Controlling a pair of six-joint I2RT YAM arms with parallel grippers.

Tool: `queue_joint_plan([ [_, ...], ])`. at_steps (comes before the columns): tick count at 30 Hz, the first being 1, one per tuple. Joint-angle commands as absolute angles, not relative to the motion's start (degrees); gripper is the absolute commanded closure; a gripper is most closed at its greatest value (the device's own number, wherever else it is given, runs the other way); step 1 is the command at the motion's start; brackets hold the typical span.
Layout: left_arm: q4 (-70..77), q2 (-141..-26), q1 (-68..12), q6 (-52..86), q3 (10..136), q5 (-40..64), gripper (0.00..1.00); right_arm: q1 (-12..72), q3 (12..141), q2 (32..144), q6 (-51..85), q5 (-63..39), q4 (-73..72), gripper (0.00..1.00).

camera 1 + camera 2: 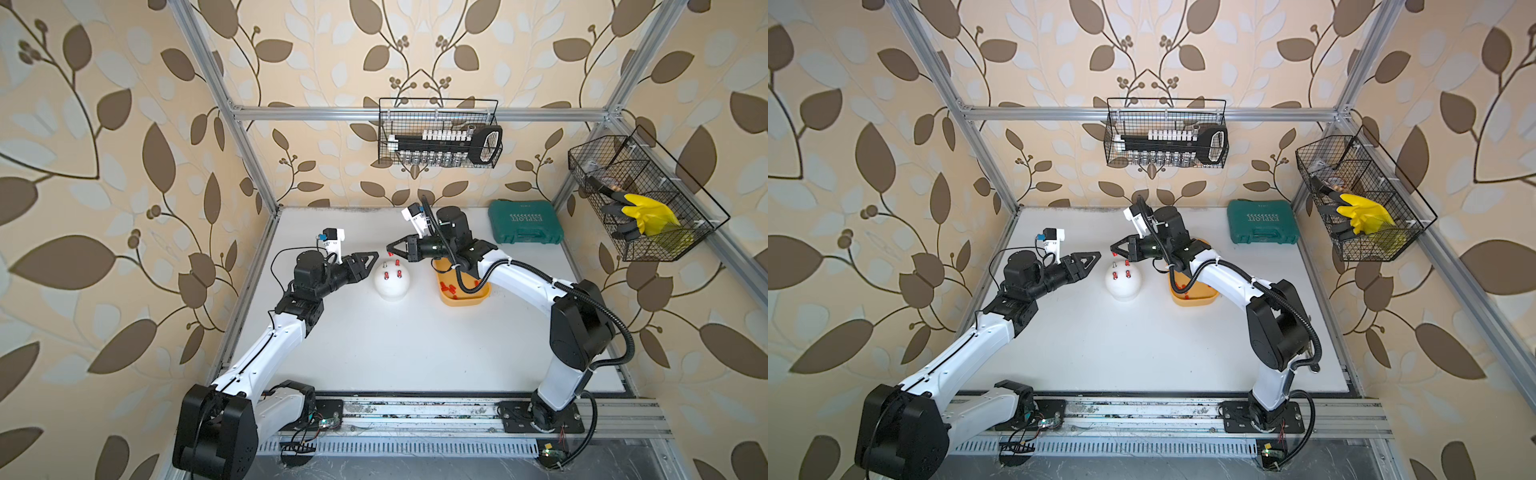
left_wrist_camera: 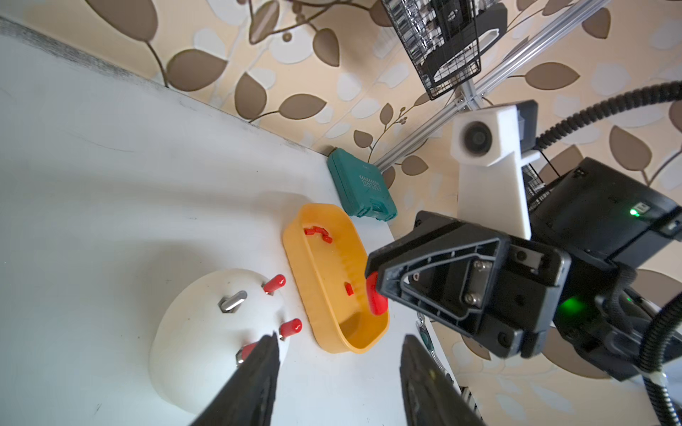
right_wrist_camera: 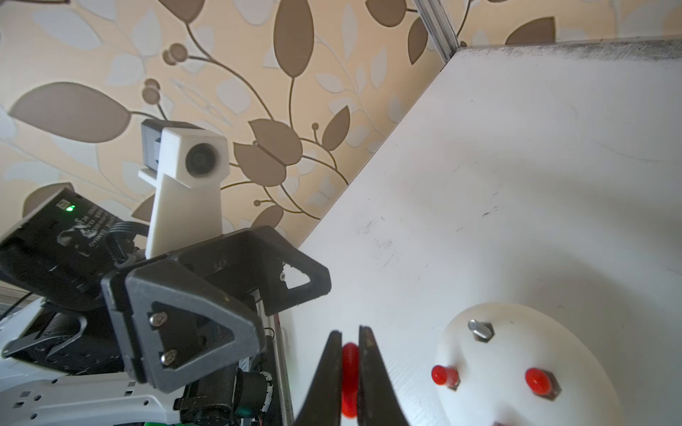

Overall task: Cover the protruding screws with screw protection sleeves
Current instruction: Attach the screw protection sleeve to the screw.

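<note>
Beige wallpaper with brown leaf vines (image 1: 104, 124) covers the 3 walls around my flat white bench (image 1: 395, 345). A silver aluminium frame (image 1: 311, 111) carries 2 black wire baskets (image 1: 386, 137), under soft even light.

One capped screw (image 2: 246, 350) half behind the left fingers (image 2: 258, 376) — tray (image 1: 461, 300) partly behind the right arm (image 1: 515, 270).

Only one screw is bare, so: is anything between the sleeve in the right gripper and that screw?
Nothing visible. The sleeve in the right gripper has open space toward the bare screw; the open left gripper sits beside the dome.
</note>
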State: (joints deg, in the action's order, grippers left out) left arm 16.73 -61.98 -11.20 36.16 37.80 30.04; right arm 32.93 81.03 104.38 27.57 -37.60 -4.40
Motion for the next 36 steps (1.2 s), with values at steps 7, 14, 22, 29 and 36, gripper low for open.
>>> queue_joint_plan([
  [7,15.7,-60.9,-11.2,33.0,36.3,23.5,0.44,33.5,84.5,112.9,17.6,-35.4,-12.4,0.88],
  [14,15.5,-61.8,-11.3,31.6,36.0,22.3,0.44,33.6,86.8,117.4,14.1,-32.5,-12.6,0.89],
  [22,15.3,-62.1,-11.3,30.9,35.7,21.6,0.43,33.8,87.8,119.9,11.4,-29.7,-11.6,0.89],
  [29,15.5,-62.7,-11.3,30.8,35.6,22.0,0.43,34.3,88.3,120.6,9.3,-28.5,-10.2,0.89],
  [36,15.0,-62.4,-11.3,30.8,35.7,22.2,0.42,34.3,87.3,119.4,9.4,-28.2,-10.3,0.90],
])
